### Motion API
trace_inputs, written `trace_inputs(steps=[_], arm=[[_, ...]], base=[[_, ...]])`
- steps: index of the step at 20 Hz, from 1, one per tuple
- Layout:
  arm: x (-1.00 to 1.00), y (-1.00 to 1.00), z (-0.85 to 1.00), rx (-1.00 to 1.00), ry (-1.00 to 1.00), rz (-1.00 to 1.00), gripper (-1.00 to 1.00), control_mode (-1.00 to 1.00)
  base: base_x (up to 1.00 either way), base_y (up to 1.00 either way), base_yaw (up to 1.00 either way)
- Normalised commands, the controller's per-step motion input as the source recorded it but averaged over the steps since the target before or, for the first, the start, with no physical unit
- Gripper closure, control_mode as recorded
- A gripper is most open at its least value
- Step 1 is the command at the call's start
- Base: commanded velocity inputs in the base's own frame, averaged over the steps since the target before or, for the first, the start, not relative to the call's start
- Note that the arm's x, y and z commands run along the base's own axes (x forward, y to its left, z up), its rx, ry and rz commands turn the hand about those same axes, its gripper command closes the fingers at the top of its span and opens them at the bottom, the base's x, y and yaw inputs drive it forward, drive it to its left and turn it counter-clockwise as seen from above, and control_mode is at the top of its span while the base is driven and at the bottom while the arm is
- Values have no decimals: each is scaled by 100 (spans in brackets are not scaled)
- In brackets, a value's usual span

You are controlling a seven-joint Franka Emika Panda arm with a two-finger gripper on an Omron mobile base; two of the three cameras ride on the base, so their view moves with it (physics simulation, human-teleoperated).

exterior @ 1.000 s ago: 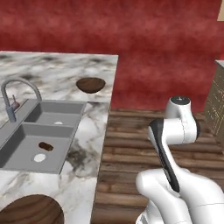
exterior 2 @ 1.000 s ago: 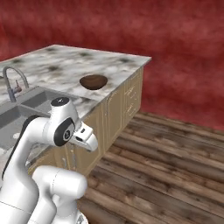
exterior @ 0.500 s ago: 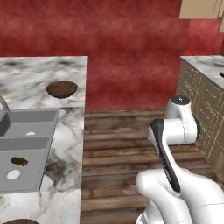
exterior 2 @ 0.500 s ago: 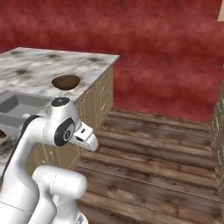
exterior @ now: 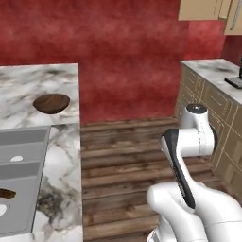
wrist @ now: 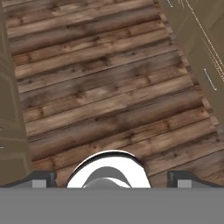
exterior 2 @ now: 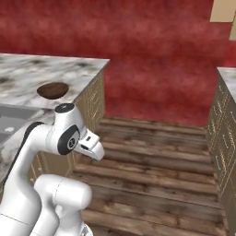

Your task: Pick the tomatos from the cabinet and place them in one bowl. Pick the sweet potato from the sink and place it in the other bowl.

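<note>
Now drive on toward the cabinet point(exterior: 201, 9), keeping the tool point(wrist: 112, 179) spread apart and clear of the worktop point(exterior: 215, 71).

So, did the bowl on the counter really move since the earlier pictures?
No. The bowl sits at the same spot near the counter corner, behind the sink. The camera turned with the base.

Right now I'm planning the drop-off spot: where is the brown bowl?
The bowl sits on the marble island counter at the left of the left base view, just beyond the sink and near the counter's right edge.
</note>
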Motion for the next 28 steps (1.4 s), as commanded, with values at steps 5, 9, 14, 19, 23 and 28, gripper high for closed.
trace_inputs(steps=[5,9,14,19,23,28], arm=[[0,0,0,0,0,0,-100,100],[0,0,0,0,0,0,-100,100],[0,0,0,0,0,0,-100,100],[0,0,0,0,0,0,-100,100],[0,0,0,0,0,0,-100,100],[0,0,0,0,0,0,-100,100]], base=[[66,5,0],[78,0,-4],[84,0,-12],[81,0,-13],[89,6,-12],[95,6,-10]])
